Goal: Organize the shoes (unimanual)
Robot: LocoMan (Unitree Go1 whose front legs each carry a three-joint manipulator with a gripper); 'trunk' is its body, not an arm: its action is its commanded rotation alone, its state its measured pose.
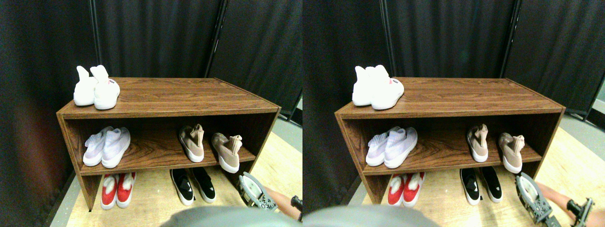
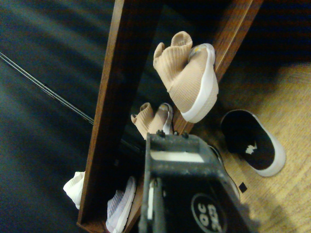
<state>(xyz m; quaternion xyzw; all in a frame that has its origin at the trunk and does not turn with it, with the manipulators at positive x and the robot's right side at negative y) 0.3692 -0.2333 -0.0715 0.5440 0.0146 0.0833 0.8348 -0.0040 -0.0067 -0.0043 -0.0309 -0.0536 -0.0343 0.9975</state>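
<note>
Two beige-tan knit sneakers with white soles stand on the right part of the middle shelf (image 1: 156, 152), their toes facing the front. The left one (image 1: 191, 142) sits fully on the board. The right one (image 1: 227, 152) is set apart from it, angled, with its sole at the board's front edge. The wrist view shows the right shoe (image 2: 192, 80) large and close, with the left shoe (image 2: 150, 119) behind it. My right gripper (image 1: 251, 188) hangs low in front of the shelf's right end, below and just right of the right shoe, touching nothing.
An all-white high-collared pair (image 1: 97, 90) sits on the wooden shelf's top (image 1: 189, 94). A lilac-white pair (image 1: 106, 146) is on the middle shelf's left. A red pair (image 1: 117, 189) and a black pair (image 1: 194, 185) stand on the floor underneath. An orange-red part of my own arm lies right of my gripper.
</note>
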